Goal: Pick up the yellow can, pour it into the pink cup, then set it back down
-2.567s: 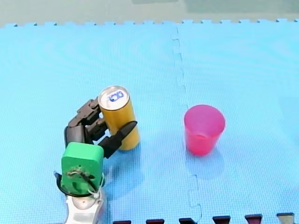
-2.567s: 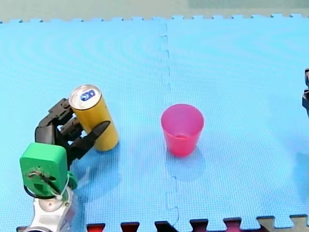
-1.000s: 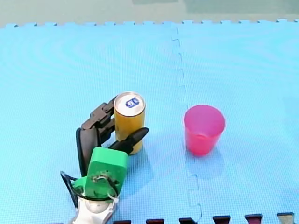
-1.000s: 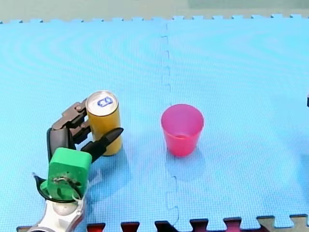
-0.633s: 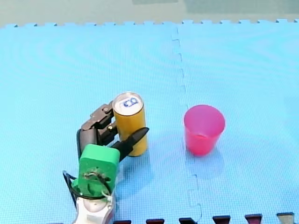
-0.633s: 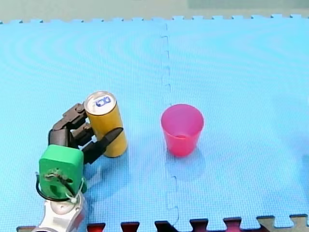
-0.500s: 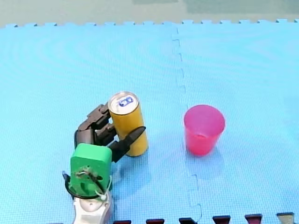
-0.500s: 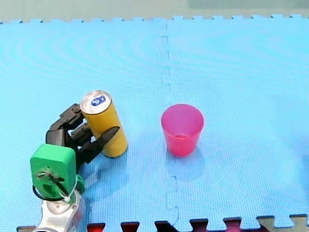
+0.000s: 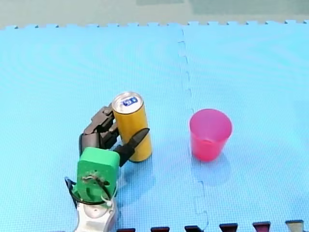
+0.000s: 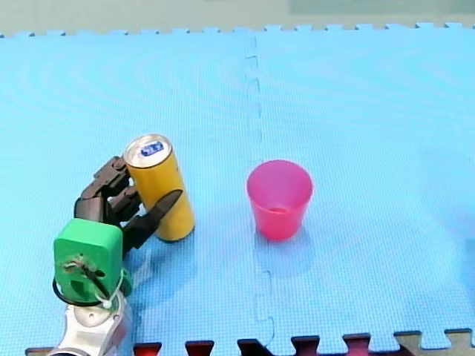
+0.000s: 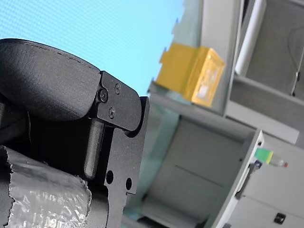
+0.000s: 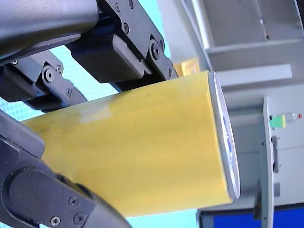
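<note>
You see a yellow can (image 9: 133, 133) with a silver lid (image 9: 127, 102) marked blue, a plain pink cup (image 9: 210, 135), and a sky-blue mat (image 9: 241, 72) with fine dotted grain and jigsaw-toothed edges. The left hand (image 9: 100, 139) is black and its wrist block (image 9: 98, 169) bright green.

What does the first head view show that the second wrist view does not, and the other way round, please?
First head view: the pink cup standing apart from the yellow can on the blue mat, and the green block at the wrist. Second wrist view: grey cabinets in the background, and the fingers seen close up against the can's side. Both: the yellow can gripped in the left hand.
</note>
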Robot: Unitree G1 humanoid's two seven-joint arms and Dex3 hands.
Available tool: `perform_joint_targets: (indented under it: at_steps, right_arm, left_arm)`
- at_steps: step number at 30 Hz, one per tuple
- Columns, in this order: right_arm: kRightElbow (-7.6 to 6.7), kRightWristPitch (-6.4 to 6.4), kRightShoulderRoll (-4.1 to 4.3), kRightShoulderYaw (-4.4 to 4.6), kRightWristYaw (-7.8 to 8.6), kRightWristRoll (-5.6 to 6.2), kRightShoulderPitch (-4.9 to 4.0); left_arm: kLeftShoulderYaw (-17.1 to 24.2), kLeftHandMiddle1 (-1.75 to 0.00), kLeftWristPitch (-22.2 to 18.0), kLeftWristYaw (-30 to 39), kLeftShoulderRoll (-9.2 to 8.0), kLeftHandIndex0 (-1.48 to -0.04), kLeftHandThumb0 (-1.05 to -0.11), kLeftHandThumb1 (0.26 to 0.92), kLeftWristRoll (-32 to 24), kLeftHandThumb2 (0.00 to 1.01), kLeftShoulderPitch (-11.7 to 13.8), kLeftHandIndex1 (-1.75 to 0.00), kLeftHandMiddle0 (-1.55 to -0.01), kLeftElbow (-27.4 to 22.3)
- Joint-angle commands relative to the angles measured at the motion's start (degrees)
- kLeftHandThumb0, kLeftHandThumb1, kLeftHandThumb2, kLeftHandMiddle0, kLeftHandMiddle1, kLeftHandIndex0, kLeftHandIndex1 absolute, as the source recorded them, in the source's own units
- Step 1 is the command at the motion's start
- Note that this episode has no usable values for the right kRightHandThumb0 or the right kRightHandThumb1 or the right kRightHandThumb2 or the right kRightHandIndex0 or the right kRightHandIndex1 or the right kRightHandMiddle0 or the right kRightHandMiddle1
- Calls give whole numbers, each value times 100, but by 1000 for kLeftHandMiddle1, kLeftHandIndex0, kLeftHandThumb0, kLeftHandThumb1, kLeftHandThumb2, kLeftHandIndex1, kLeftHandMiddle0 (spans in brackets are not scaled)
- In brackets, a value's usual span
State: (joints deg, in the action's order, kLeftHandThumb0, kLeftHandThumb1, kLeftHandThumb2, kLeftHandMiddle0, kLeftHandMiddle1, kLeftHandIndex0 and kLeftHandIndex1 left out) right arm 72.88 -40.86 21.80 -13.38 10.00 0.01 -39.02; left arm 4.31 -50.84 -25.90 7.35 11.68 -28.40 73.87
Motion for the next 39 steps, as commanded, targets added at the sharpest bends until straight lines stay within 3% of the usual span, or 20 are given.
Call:
perform_joint_targets:
  at_steps: [1, 5, 10, 15, 21, 28, 39]
  right_arm:
    - [-6, -32, 29, -48, 30, 75, -18]
    - [-11, -43, 24, -48, 43, 73, -10]
    - [-11, -45, 21, -44, 45, 67, -1]
    - [-7, -42, 16, -37, 36, 56, -1]
    - [2, -46, 20, -29, 46, 54, -6]
    - [7, -42, 24, -20, 51, 50, -19]
    - [19, -8, 26, -27, 58, 59, -43]
  left_arm:
    - [-622, 0, 220, -1189, -302, -676, -595, 746, 901, 3, -4, -3, -630, -25]
    - [-857, 0, 332, -1745, -380, -677, -601, 729, 1281, 0, -13, -2, -628, -21]
    - [-1173, 0, 549, -2353, -468, -586, -774, 706, 1722, 0, -34, 0, -562, 1]
    - [-1387, -1, 678, -2703, -513, -550, -858, 714, 1935, 5, -60, -1, -528, 41]
    - [-1664, 0, 820, -2919, -554, -348, -1025, 744, 2038, 10, -107, 0, -358, 90]
    - [-1855, 0, 897, -3070, -539, -274, -1048, 831, 2061, 34, -146, 0, -302, 83]
    - [-1862, 0, 828, -2876, -504, -225, -1048, 848, 1846, 20, -147, 0, -261, 39]
